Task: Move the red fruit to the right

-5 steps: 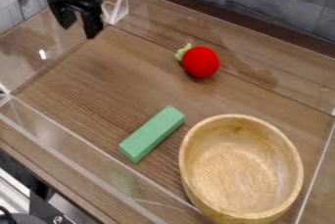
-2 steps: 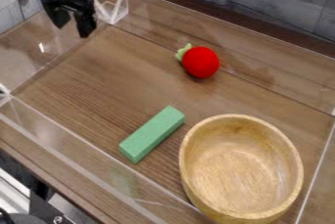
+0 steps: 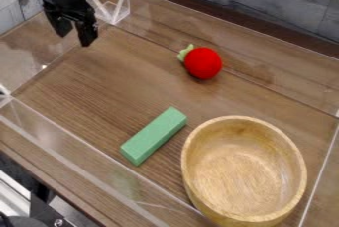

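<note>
The red fruit [image 3: 201, 63] lies on the wooden table a little right of centre, its small green leaf pointing left toward the back. My gripper [image 3: 74, 29] hangs at the far left back corner, well to the left of the fruit and apart from it. Its two dark fingers [image 3: 89, 31] point down with a gap between them, open and holding nothing.
A flat green rectangular block [image 3: 155, 135] lies in front of the fruit. A large wooden bowl [image 3: 244, 168] stands at the front right. Clear plastic walls [image 3: 79, 142] ring the table, with a clear bracket [image 3: 117, 9] near the gripper.
The gripper has shifted slightly left and a little lower. The fruit, the block and the bowl have not moved.
</note>
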{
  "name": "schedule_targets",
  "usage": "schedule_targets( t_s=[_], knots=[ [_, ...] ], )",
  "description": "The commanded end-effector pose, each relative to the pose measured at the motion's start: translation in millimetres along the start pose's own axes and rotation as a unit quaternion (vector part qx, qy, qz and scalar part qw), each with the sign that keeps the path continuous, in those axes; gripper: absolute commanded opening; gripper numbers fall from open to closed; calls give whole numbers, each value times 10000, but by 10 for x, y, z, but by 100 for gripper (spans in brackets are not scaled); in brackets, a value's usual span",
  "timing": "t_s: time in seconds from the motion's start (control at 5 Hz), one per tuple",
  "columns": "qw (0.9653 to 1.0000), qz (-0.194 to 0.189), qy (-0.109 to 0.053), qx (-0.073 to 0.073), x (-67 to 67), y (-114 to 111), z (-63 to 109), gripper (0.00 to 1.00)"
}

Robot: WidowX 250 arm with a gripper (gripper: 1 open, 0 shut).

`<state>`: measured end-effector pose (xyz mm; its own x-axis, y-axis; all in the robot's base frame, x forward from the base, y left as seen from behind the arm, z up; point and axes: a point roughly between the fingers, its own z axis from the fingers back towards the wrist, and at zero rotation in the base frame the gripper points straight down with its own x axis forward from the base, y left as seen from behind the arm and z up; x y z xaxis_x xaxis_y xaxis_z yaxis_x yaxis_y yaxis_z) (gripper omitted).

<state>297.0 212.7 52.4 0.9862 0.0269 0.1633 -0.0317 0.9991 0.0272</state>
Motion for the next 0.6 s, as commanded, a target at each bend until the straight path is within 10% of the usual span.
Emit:
schedule_targets(
  t_s=[0.0,0.4],
  knots=[
    [9993,-17,-315,209,188,77,258,100],
    [9993,-18,-335,169,281,36,207,100]
  ],
)
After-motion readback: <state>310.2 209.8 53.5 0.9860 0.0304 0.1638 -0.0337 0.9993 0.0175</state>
